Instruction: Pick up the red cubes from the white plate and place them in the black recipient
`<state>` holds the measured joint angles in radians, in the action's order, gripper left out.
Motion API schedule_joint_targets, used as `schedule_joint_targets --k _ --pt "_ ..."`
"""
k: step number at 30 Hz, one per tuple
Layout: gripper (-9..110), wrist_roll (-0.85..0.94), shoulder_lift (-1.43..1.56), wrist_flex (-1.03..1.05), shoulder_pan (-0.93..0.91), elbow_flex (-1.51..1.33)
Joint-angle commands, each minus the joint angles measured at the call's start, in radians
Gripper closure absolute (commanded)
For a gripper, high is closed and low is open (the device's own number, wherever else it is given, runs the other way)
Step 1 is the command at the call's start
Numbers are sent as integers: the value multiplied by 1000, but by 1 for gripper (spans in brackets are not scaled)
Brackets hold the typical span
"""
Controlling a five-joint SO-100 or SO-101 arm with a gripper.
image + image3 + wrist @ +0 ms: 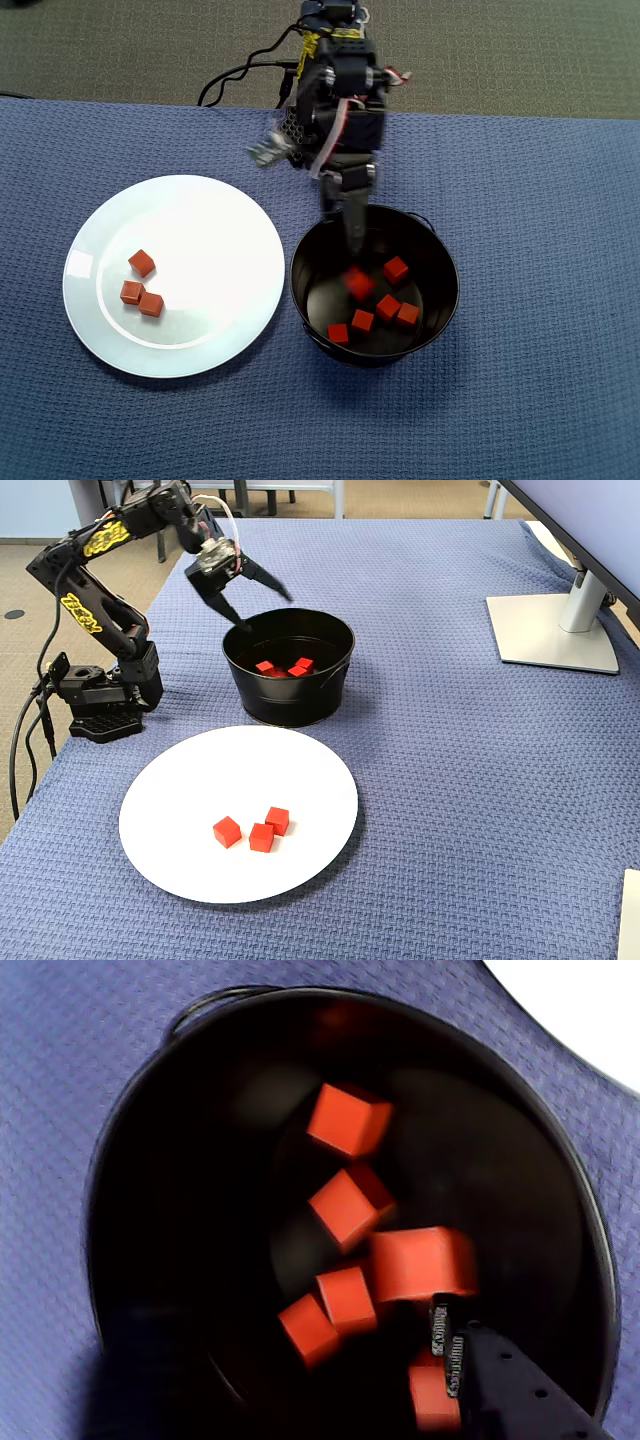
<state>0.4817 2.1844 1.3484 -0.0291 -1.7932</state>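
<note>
The claw (262, 606) hangs over the near-arm rim of the black recipient (288, 697), spread wide and grasping nothing. In the fixed view its two fingers splay apart, one tip dipping just inside the rim. In the overhead view a red cube (359, 283) sits blurred below the fingers (probably in free fall or just landed; cannot tell which).

Pot contents: five other red cubes (388, 307) lie on the pot floor in the overhead view, clustered toward the side away from the plate. The wrist view shows six red faces in all, one large and close to the lens (422, 1264).

Remaining work: three cubes (141, 262) rest on the white plate (230, 215), bunched together; two of them touch (132, 292) (151, 304), and the third stands just apart. Judged progress: well past halfway, three left to move.

Key relation for the coming move: in the overhead view the plate cubes lie to the left of the claw and lower in frame, with the plate rim just beside the pot, apart from it. The arm must lift clear of the pot wall, then swing left across the plate.

Obstacles: the pot rim is the only thing in the path. The touching pair leaves little room for a finger between them, so the lone cube looks the easier pick. A monitor stand (555, 630) sits well apart on the blue-clothed desk (480, 810), out of the way.
</note>
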Motion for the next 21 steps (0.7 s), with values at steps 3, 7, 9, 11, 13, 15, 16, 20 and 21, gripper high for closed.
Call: schedule_joint_targets --k 3,7,9,11,13,15,16,20,21 --pt "55 270 8 -179 -370 -15" --pt "59 391 -25 -474 -541 -183" --pt "59 431 -49 -581 -597 -238" --pt "55 471 -75 -611 -634 -267" --pt "53 500 -98 -670 -661 -304" --pt "52 545 -123 -753 -672 -362" --pt "52 555 -133 -793 -675 -391" --pt "54 543 -147 -864 -695 -439" --pt "55 548 -152 -844 -698 -426"
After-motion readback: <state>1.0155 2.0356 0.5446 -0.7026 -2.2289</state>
